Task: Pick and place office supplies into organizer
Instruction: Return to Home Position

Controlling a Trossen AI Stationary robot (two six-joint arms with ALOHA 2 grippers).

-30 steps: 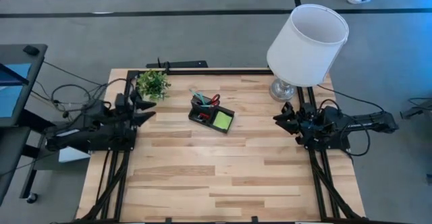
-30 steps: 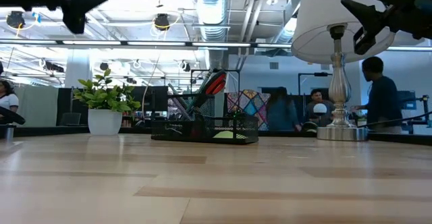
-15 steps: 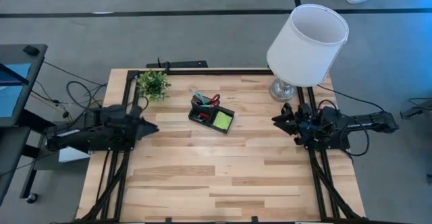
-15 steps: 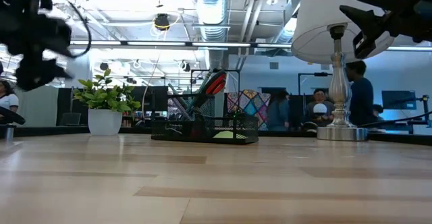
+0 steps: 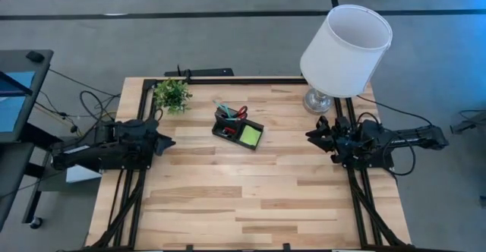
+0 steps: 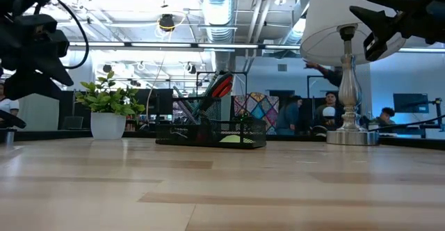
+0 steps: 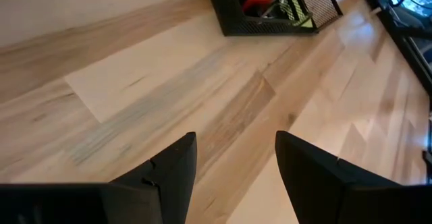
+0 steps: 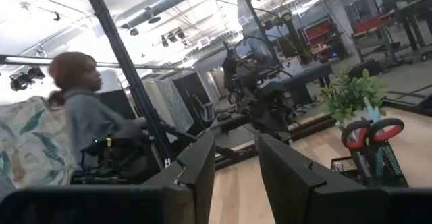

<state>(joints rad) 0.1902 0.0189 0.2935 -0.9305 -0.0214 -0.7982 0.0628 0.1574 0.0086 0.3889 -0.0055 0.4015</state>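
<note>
Now, both arms sit empty at the table's sides, with the supplies in the organizer.

From above, the left gripper (image 5: 167, 140) is at the left edge of the table (image 5: 228, 199), near the plant (image 5: 172, 94). The right gripper (image 5: 310, 136) is at the right edge, near the lamp (image 5: 345, 43). The organizer (image 5: 228, 137) stands between them, well apart from both, and holds the scissors (image 5: 240, 113), pens (image 5: 221, 106) and sticky pad (image 5: 250, 135). At table height, the scissors stand upright in the organizer's taller part, and both arms hang above the wood. The left wrist camera shows its fingers (image 7: 177, 164) apart over bare wood, with the organizer ahead. The right wrist camera shows a narrow gap between its fingers with nothing in it. To finish well, I judge each arm should fold back high and slowly, the right minding the lamp and the left the plant.
</note>
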